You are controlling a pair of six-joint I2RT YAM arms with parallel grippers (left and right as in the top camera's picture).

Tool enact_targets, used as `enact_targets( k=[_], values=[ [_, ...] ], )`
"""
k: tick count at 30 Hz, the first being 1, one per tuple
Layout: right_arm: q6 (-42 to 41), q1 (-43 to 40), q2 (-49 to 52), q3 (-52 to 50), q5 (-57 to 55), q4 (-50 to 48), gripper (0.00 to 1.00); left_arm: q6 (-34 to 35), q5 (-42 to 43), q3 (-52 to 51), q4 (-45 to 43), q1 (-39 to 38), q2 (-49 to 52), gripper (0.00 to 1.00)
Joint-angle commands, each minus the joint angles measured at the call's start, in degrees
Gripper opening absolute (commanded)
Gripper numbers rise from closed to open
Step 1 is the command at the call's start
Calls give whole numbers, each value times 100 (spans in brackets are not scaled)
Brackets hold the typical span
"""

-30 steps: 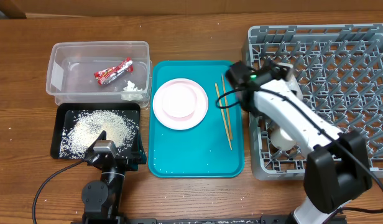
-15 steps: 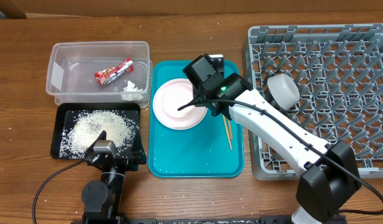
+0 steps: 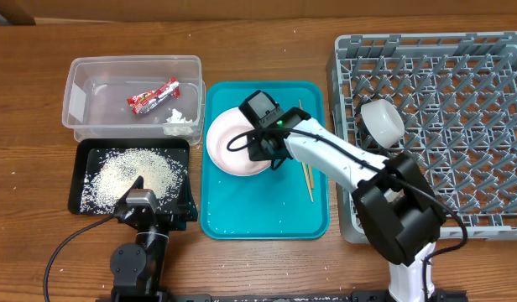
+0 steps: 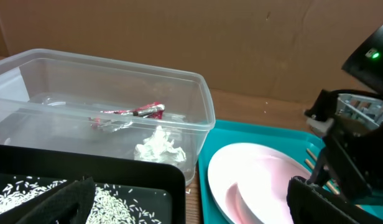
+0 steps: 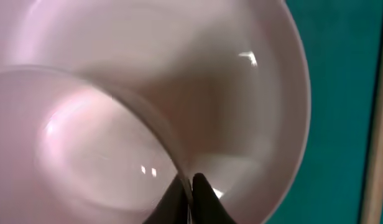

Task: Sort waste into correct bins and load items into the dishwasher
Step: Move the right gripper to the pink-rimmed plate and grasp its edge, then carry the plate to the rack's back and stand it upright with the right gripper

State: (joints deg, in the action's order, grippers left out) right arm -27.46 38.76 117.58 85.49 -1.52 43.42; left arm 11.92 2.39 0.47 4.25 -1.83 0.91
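Observation:
A pale pink-white plate lies on a teal tray, with a deeper pink bowl resting in it. My right gripper reaches down over the plate and is shut on the bowl's thin rim. Two wooden chopsticks lie just right of the plate. My left gripper hangs open and empty over the black tray's near edge. The grey dish rack stands at the right, with a round white cup-like vessel lying in it.
A clear tub at the back left holds a red wrapper and a crumpled white tissue. In front of it a black tray holds loose rice. A few grains dot the teal tray's front.
My right arm swung left from the dish rack to the plate, leaving the white vessel in the rack, and its jaws closed on the bowl's rim. The left arm stayed still.

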Motion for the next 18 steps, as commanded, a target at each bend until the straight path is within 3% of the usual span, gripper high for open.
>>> enact_targets(
  k=[1,6,12,18],
  values=[
    [26,-111,-470,136,-52,197,4,52,37,-20,0,35,-26,100],
    [17,-343,-1370,166,-1032,487,4,52,39,-20,0,35,-26,100],
    [-623,-949,-2310,166,-3969,1143,4,52,39,-20,2,35,-26,100],
    [-686,-1965,-2391,68,-6325,1329,4,52,37,-20,0,35,-26,100]
  ],
)
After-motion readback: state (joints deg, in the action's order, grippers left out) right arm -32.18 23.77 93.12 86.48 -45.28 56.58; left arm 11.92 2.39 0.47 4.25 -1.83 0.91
